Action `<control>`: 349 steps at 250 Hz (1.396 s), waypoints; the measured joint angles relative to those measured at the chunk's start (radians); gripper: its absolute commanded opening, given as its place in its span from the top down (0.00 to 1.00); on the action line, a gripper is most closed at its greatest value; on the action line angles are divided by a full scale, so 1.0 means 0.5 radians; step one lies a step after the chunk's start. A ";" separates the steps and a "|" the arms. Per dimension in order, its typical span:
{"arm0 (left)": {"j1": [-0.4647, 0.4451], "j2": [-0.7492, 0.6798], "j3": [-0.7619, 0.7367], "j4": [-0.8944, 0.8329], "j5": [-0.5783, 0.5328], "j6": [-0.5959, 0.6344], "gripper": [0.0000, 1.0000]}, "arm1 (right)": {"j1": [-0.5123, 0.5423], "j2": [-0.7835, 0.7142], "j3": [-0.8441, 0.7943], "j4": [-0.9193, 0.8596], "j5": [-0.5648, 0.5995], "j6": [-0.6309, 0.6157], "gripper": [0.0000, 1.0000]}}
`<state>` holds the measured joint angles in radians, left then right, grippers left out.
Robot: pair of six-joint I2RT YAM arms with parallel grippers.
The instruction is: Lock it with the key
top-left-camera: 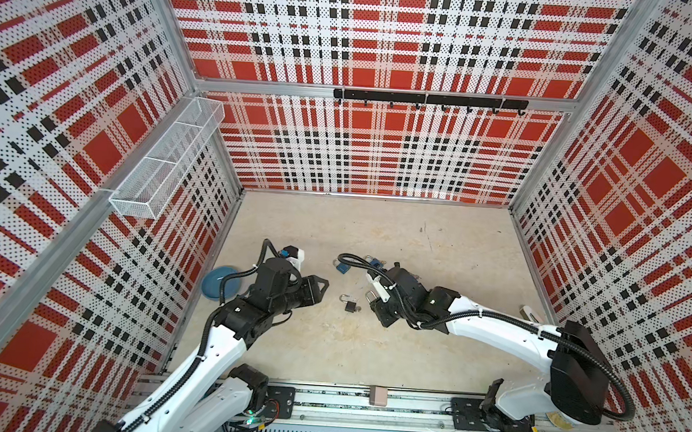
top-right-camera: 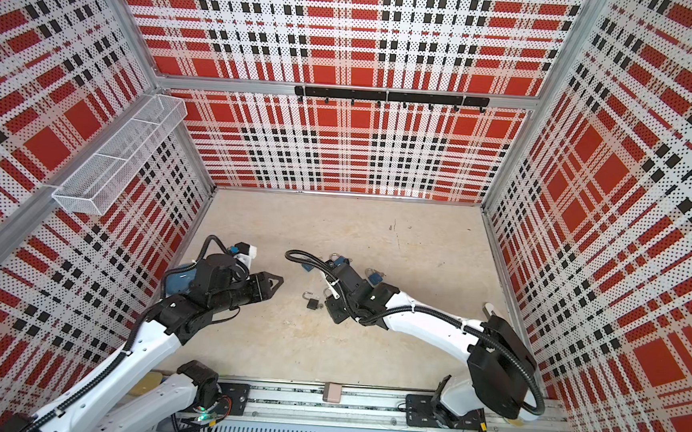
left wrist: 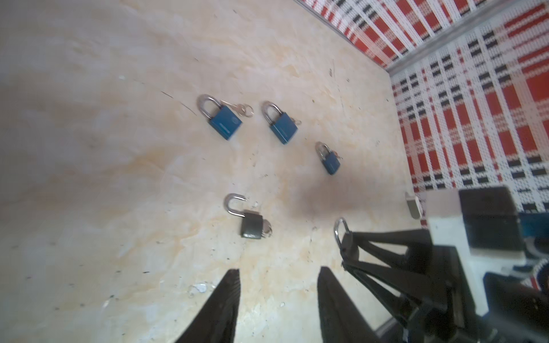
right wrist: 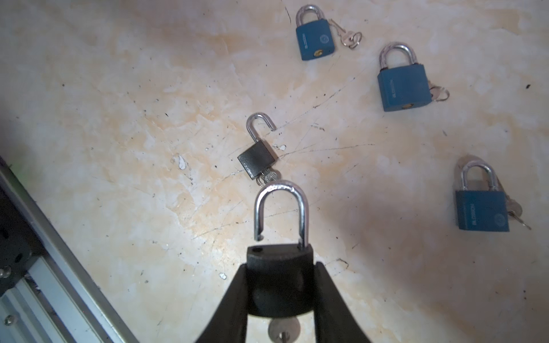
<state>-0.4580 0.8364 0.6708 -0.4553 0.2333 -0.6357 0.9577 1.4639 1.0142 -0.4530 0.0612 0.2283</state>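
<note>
Black padlock (right wrist: 279,258), shackle (right wrist: 303,213) open, key (right wrist: 283,329) in base, clamped in right tool (right wrist: 280,267)

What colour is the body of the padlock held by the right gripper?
Black: the open-shackled metal padlock shows best in the right wrist view.

Three blue rectangular metal padlocks (right wrist: 316,40) (right wrist: 404,87) (right wrist: 481,210) lie near the middle of the floor. Each has a line of white lettering (right wrist: 471,212) along one side of its body. It seems to read BLOSSOM, but is too small to be sure. A round white emblem (right wrist: 324,39) beside it cannot be read.
</note>
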 measured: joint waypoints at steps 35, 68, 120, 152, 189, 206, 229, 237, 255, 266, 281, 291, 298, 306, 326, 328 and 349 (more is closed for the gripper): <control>-0.197 0.075 -0.043 0.159 0.036 -0.050 0.53 | 0.000 -0.024 0.043 0.001 -0.052 0.001 0.85; -0.283 0.139 -0.122 0.357 0.058 -0.127 0.53 | 0.000 -0.040 0.047 0.000 -0.087 0.002 0.85; -0.330 0.291 -0.144 0.575 0.068 -0.195 0.54 | 0.000 -0.047 0.048 0.000 -0.134 0.008 0.84; -0.358 0.397 -0.143 0.668 0.082 -0.204 0.55 | 0.000 -0.051 0.048 0.002 -0.154 0.011 0.84; -0.373 0.492 -0.130 0.735 0.092 -0.214 0.56 | 0.000 -0.051 0.048 0.002 -0.168 0.015 0.84; -0.378 0.518 -0.118 0.765 0.095 -0.218 0.57 | 0.000 -0.053 0.048 0.002 -0.174 0.016 0.84; -0.388 0.549 -0.099 0.798 0.097 -0.224 0.58 | 0.000 -0.065 0.048 0.002 -0.177 0.015 0.84; -0.390 0.560 -0.090 0.808 0.098 -0.225 0.58 | 0.000 -0.070 0.048 0.003 -0.179 0.015 0.84; -0.394 0.582 -0.079 0.838 0.099 -0.230 0.60 | 0.000 -0.076 0.049 0.004 -0.183 0.015 0.84; -0.396 0.594 -0.079 0.852 0.101 -0.233 0.60 | 0.000 -0.076 0.049 0.004 -0.185 0.015 0.84; -0.398 0.610 -0.079 0.860 0.102 -0.233 0.62 | 0.000 -0.076 0.049 0.003 -0.190 0.015 0.84; -0.399 0.620 -0.079 0.866 0.102 -0.234 0.63 | 0.000 -0.076 0.049 0.003 -0.191 0.016 0.84; -0.399 0.625 -0.079 0.868 0.102 -0.233 0.64 | 0.000 -0.076 0.049 0.003 -0.191 0.016 0.84; -0.399 0.628 -0.079 0.873 0.103 -0.236 0.65 | 0.000 -0.076 0.049 0.003 -0.192 0.016 0.84; -0.401 0.633 -0.079 0.888 0.105 -0.237 0.68 | 0.000 -0.076 0.050 0.003 -0.192 0.016 0.84; -0.401 0.633 -0.079 0.889 0.105 -0.238 0.68 | 0.000 -0.076 0.050 0.004 -0.192 0.015 0.84; -0.401 0.635 -0.079 0.898 0.110 -0.239 0.71 | 0.000 -0.076 0.050 0.003 -0.192 0.015 0.84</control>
<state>-0.6582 1.1538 0.6312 -0.0063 0.2882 -0.7551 0.9577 1.4258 1.0389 -0.4515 -0.0345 0.2359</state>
